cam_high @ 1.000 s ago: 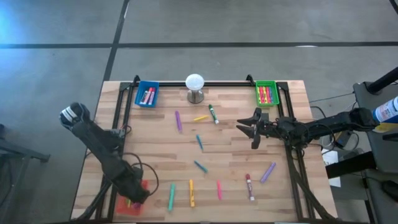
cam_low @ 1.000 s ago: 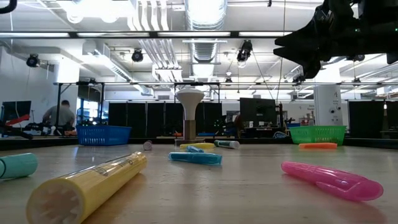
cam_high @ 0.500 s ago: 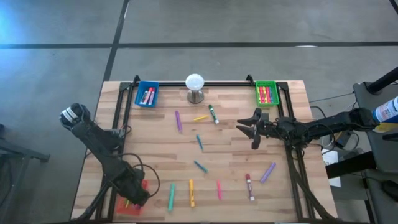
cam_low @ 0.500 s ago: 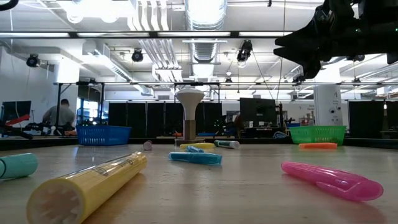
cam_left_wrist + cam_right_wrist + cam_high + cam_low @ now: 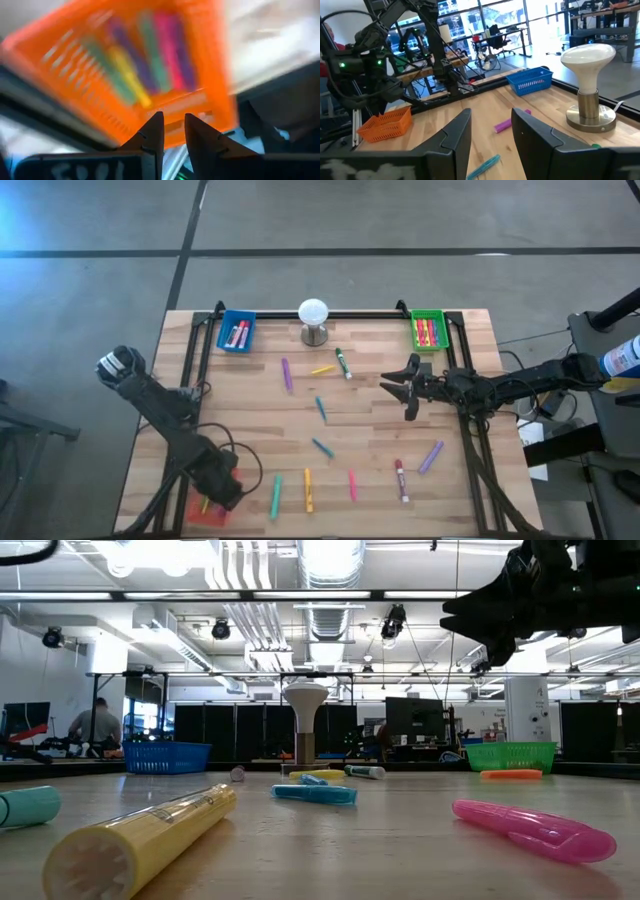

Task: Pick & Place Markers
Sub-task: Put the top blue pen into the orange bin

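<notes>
Several markers lie loose on the wooden table, among them a purple one (image 5: 287, 373), a teal one (image 5: 322, 447), a yellow one (image 5: 308, 490), a pink one (image 5: 352, 485) and a red-and-white one (image 5: 401, 480). My left gripper (image 5: 224, 492) hangs slanting down over the orange tray (image 5: 60, 95) at the near left corner. Its fingers (image 5: 155, 132) stand a narrow gap apart with nothing between them. Several markers (image 5: 150, 60) lie in that tray. My right gripper (image 5: 400, 389) hovers level above the table's right half, open and empty.
A blue tray (image 5: 237, 332) and a green tray (image 5: 428, 330), both with markers in them, stand at the far edge. A white ball on a metal stand (image 5: 314, 320) is between them. Black rails run along the left, right and far edges.
My left gripper has rolled a little about its own axis while staying over the orange tray. The gap between its fingers looks the same. My right gripper and the loose markers have kept still.
</notes>
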Controlling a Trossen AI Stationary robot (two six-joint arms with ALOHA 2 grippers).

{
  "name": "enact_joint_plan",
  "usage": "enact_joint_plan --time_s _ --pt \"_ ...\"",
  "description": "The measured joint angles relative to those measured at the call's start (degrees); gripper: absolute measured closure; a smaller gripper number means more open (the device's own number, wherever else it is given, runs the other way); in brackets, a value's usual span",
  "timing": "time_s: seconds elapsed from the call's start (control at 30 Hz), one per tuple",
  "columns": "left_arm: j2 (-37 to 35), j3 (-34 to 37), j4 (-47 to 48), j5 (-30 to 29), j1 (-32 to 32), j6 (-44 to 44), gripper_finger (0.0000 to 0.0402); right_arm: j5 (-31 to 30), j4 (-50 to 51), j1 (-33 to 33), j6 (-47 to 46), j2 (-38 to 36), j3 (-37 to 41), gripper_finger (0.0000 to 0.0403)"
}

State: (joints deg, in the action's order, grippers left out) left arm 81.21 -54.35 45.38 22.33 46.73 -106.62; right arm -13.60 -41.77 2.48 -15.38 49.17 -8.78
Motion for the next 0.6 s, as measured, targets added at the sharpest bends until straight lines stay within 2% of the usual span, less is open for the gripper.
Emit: enact_joint_plan --time_s 0.17,0.33,0.43,0.53,0.6 --pt "-0.1 -1.0 -1.6 -9.1 -4.5 15.9 0.033 0.1 0.4 0.0 0.6 0.0 0.0 0.0271" --pt "-0.9 -3.0 -3.6 -20.3 -11.2 38.4 0.033 0.1 1.0 0.0 2.3 0.0 0.0 0.0271" --pt "-1.5 -3.7 -5.2 -27.1 -16.0 51.7 0.033 0.1 1.0 0.0 2.6 0.0 0.0 0.0271" --pt "-1.6 -3.5 -7.6 -36.5 -21.7 59.3 0.033 0.1 1.5 0.0 2.7 0.1 0.0 0.0271" --pt "-1.0 -3.1 -9.9 -38.9 -26.5 65.9 0.033 0.1 3.0 0.0 2.4 0.0 0.0 0.0271"
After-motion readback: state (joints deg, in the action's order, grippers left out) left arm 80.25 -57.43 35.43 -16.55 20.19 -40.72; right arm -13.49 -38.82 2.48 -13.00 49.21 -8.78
